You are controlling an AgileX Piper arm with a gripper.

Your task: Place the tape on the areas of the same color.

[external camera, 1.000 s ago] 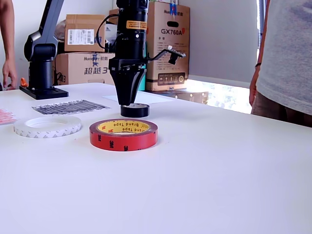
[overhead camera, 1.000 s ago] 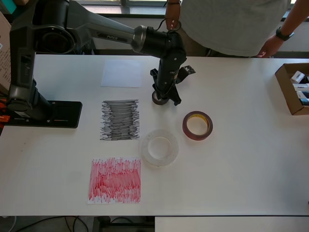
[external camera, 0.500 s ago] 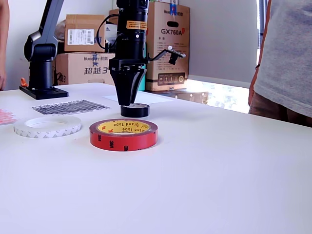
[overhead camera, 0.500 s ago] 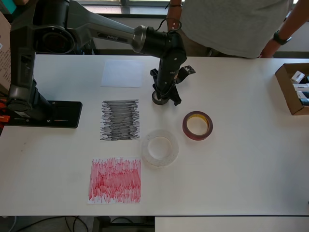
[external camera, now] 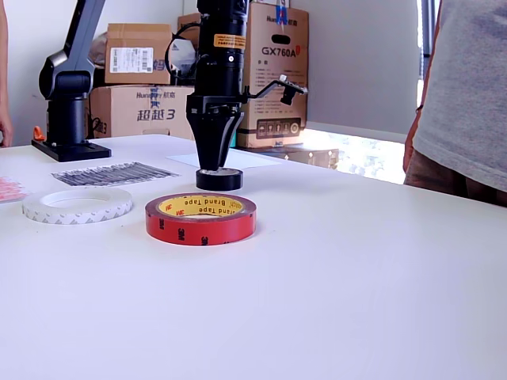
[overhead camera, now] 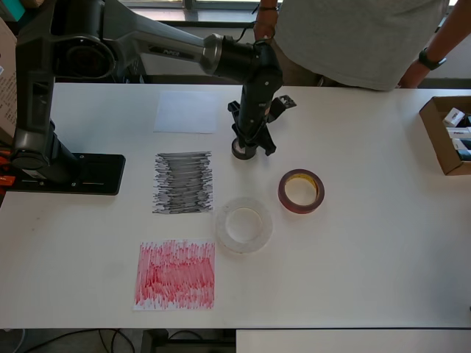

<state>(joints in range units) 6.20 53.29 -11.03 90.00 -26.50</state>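
- Your black gripper [external camera: 212, 165] points straight down onto the small black tape roll [external camera: 219, 180]; its tips reach the roll's top. You cannot tell from either view whether the jaws grip the roll or stand loose.
- The small black tape roll lies flat on the white table [overhead camera: 368, 243], in the overhead view right of the plain white paper sheet [overhead camera: 185, 112] and up-right of the black scribbled rectangle [overhead camera: 183, 182], on neither patch.
- The dark-red tape roll with yellowish core [overhead camera: 301, 191] lies flat on bare table, to the right of and nearer than the black roll in the overhead view.
- The large translucent white tape roll [overhead camera: 243, 224] lies flat just right of the black scribble's lower corner, apart from it.
- The red scribbled rectangle [overhead camera: 175, 274] sits nearest the table's front edge, bare.
- A person in a grey shirt [overhead camera: 353, 37] stands at the far edge.
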